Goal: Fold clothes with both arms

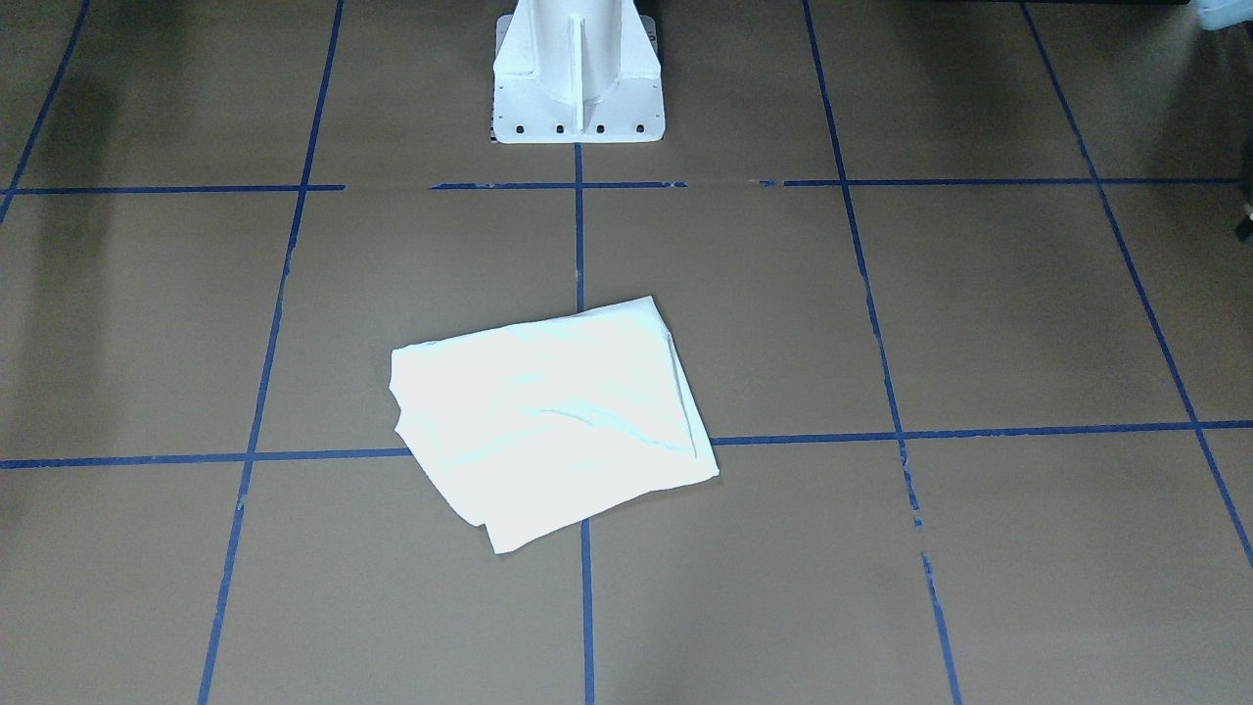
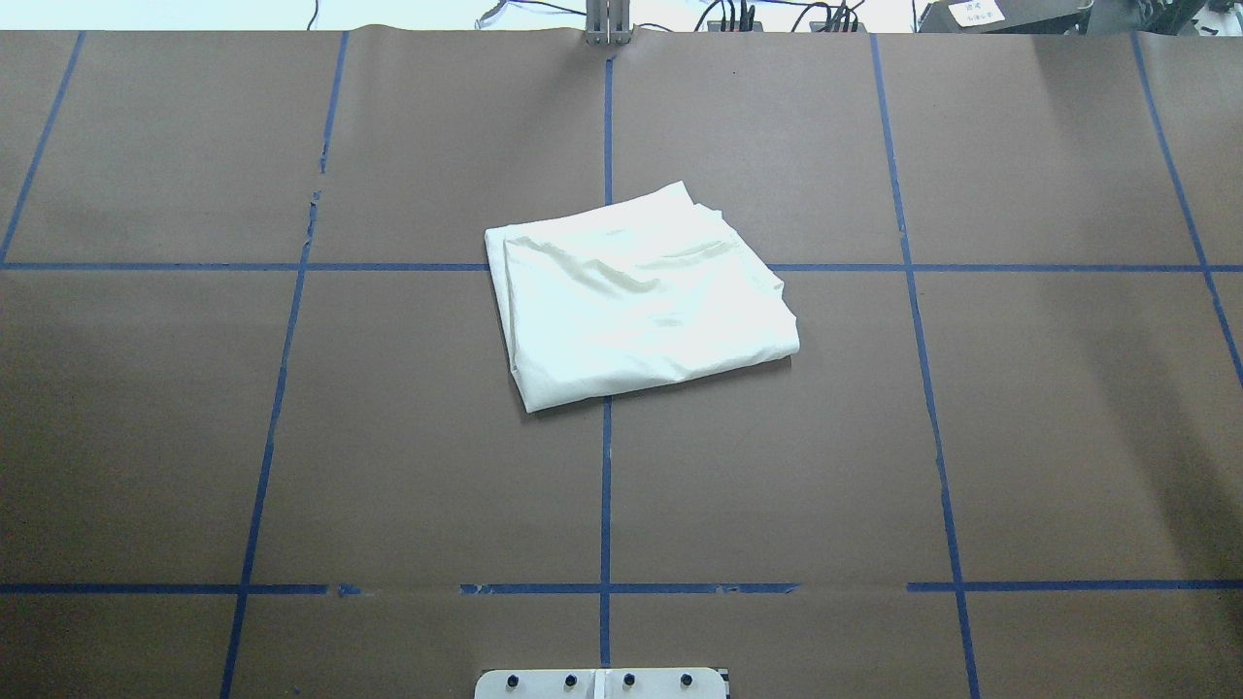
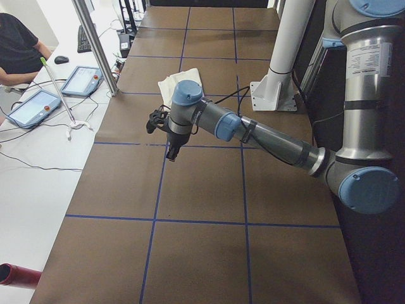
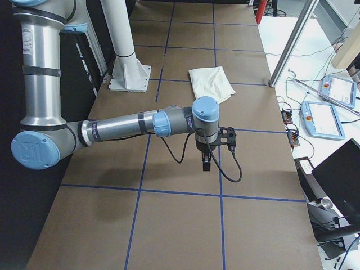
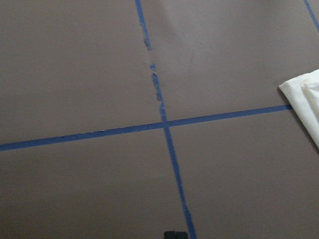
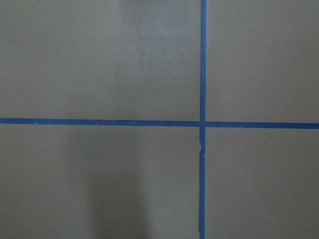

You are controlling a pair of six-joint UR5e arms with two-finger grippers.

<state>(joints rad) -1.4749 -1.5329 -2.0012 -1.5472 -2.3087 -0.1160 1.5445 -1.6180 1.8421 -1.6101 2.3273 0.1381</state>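
Observation:
The clothes (image 2: 636, 296) are a cream-white shirt folded into a rough rectangle, plain side up, lying near the table's middle (image 1: 548, 411). No graphic shows. Neither arm touches it. In the exterior left view the near left arm (image 3: 266, 136) reaches over the table and its gripper (image 3: 172, 152) points down, well short of the shirt (image 3: 180, 85). The exterior right view has the near right arm (image 4: 129, 125) stretched out with its gripper (image 4: 206, 164) hanging above bare table, apart from the shirt (image 4: 211, 83). The left gripper is nearly shut; I cannot tell whether the right gripper is open or shut. A corner of the shirt (image 5: 304, 102) shows in the left wrist view.
The brown table cover (image 2: 291, 437) carries a grid of blue tape lines. The white pedestal base (image 1: 578, 73) stands at the robot's edge. A person (image 3: 19, 54) sits at a side desk with tablets (image 3: 35, 106). A metal post (image 4: 292, 42) rises at the far edge.

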